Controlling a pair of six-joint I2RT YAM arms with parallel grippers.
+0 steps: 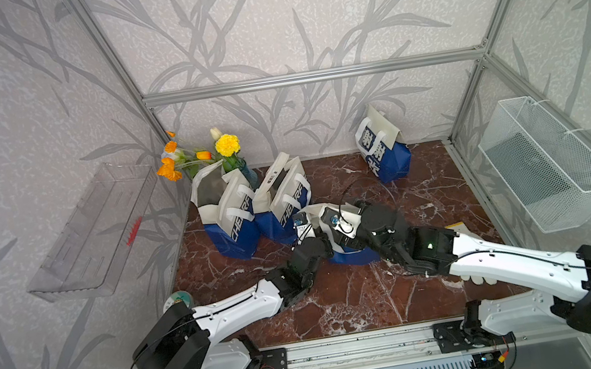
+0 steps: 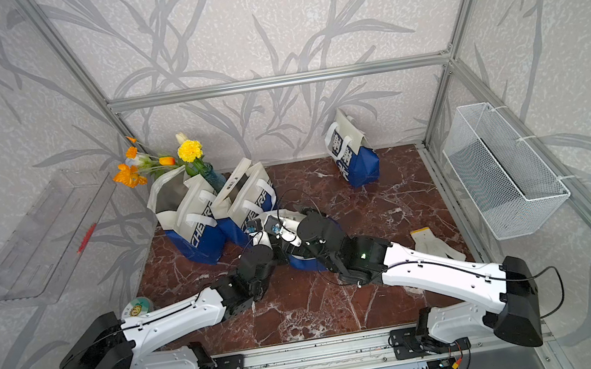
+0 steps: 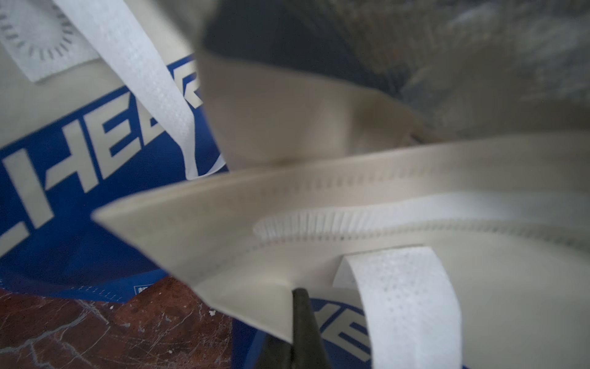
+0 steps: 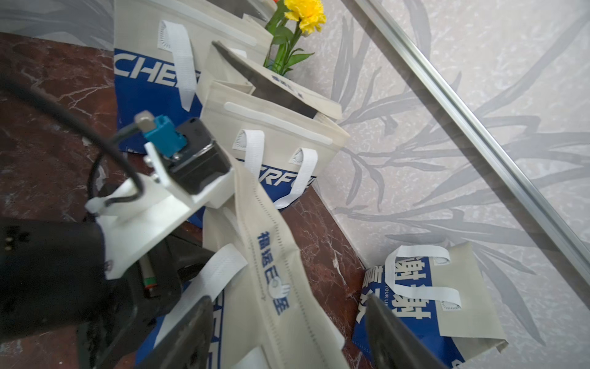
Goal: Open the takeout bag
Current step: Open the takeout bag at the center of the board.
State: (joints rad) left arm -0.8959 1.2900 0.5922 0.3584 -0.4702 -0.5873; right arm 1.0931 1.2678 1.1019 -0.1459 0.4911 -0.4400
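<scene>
The takeout bag [image 1: 352, 258] is beige on top and blue below, with white handles, and stands mid-table under both wrists; its blue base also shows in a top view [image 2: 303, 263]. In the left wrist view my left gripper [image 3: 298, 294] is shut on the beige top edge of the bag [image 3: 287, 207], pinching the fabric at a fold. In the right wrist view my right gripper [image 4: 287, 300] is open, its two dark fingers standing either side of the bag's printed top flap [image 4: 274, 271] without pinching it. From above, the arms hide most of the bag's mouth.
Two similar bags [image 1: 235, 218] [image 1: 283, 203] stand with open mouths at the back left beside a flower vase [image 1: 229, 151]. Another bag [image 1: 384, 152] stands at the back right. A white glove [image 2: 434, 244], a tape roll [image 1: 178, 300], a wire basket [image 1: 548, 159] and a clear tray [image 1: 94, 231] line the sides.
</scene>
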